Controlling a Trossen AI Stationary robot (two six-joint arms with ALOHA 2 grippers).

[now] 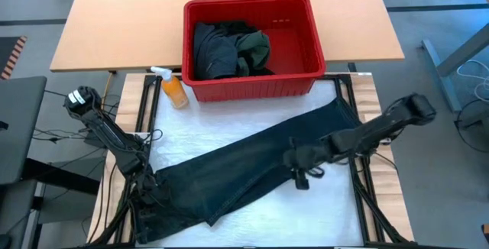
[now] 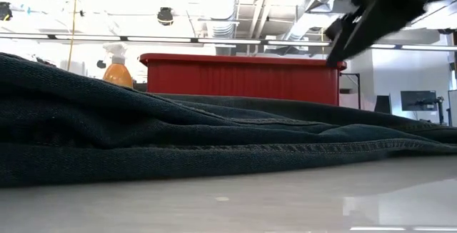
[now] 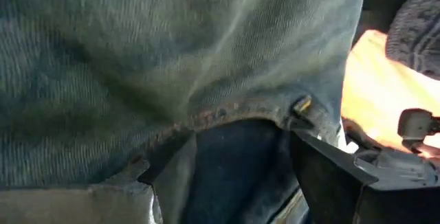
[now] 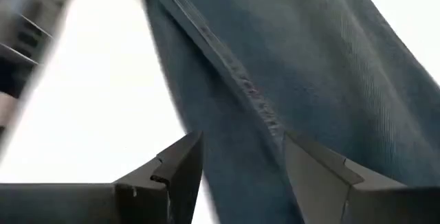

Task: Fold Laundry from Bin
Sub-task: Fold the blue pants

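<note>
Dark denim jeans (image 1: pixel 252 169) hide your left gripper (image 1: pixel 145 184) at the tabletop's left edge, grip unreadable; your right gripper (image 1: pixel 299 165) hovers spread.

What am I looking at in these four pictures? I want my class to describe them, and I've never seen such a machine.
It is a robot with two dark arms at a table. One camera looks straight down, one sits at table height, and one rides on each wrist. A pair of dark jeans lies spread across the white mat. The left hand is at the jeans' near end, its fingers around the cloth. The right hand hangs open over the middle. Behind stands a red bin with more dark laundry, and beside it an orange spray bottle.
</note>
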